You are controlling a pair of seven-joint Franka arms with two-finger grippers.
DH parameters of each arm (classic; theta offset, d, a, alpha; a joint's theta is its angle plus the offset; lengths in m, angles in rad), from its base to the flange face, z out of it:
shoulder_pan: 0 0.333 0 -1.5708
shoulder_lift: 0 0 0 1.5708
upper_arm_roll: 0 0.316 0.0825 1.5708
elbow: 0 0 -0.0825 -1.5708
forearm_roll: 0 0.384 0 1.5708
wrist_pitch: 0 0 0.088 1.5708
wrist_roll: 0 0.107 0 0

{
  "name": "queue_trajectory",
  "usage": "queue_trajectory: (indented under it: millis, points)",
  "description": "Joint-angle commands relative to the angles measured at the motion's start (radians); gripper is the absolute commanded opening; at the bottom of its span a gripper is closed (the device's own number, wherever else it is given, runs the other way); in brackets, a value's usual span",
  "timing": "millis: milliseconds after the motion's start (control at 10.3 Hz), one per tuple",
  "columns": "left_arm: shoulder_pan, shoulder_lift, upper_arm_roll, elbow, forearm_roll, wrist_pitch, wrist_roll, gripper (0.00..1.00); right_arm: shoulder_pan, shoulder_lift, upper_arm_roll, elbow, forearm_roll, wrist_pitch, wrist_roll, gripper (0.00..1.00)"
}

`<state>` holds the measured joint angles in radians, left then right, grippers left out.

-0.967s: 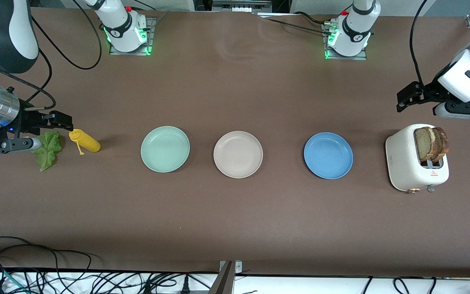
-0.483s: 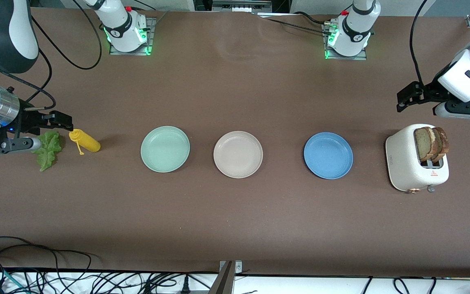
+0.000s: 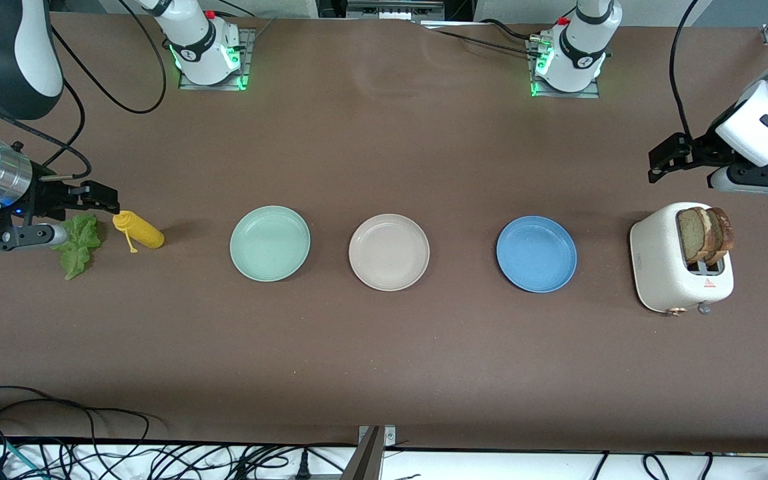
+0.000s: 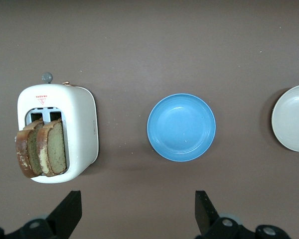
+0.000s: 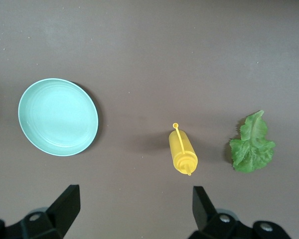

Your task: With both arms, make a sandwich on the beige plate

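Nothing has been assembled yet; the beige plate (image 3: pixel 389 251) sits bare on the tabletop (image 3: pixel 384 360), between the mint green plate (image 3: pixel 269 243) toward the right arm's end and the blue plate (image 3: pixel 536 253) toward the left arm's end. The sandwich exists only as parts. Two bread slices (image 3: pixel 705 235) stand upright in the slots of the white toaster (image 3: pixel 674 267), which is past the blue plate from the beige plate. The lettuce leaf (image 3: pixel 79 244) lies flat at the other end, past the mint green plate, with a yellow squeeze bottle (image 3: pixel 137 230) just beside it.

The left gripper (image 3: pixel 665 157) hangs in the air near the toaster, fingers spread, holding nothing. The right gripper (image 3: pixel 94 197) hovers about the lettuce and bottle, fingers (image 5: pixel 65 204) likewise spread and empty.

This looks like the very start. I'd judge the first move is the left arm's: come down over the toaster, pinch one slice by its exposed top edge, lift it straight out and carry it past the blue plate to the beige plate.
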<state>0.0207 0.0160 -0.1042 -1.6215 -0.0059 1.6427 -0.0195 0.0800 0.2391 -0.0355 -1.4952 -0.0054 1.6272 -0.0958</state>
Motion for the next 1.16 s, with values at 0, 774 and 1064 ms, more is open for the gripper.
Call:
queue_trajectory:
  millis: [0, 774, 1064]
  points:
    - [0.002, -0.021, -0.002, -0.011, -0.016, -0.011, 0.006, 1.00, -0.008, -0.026, 0.013, -0.022, -0.010, 0.005, 0.013, 1.00]
    - [0.002, -0.018, -0.002, -0.012, -0.014, -0.011, 0.004, 1.00, -0.009, -0.026, 0.013, -0.023, -0.010, -0.009, 0.014, 1.00]
    - [0.002, -0.018, 0.000, -0.009, -0.014, -0.011, 0.003, 1.00, -0.008, -0.026, 0.013, -0.023, -0.010, -0.009, 0.016, 1.00]
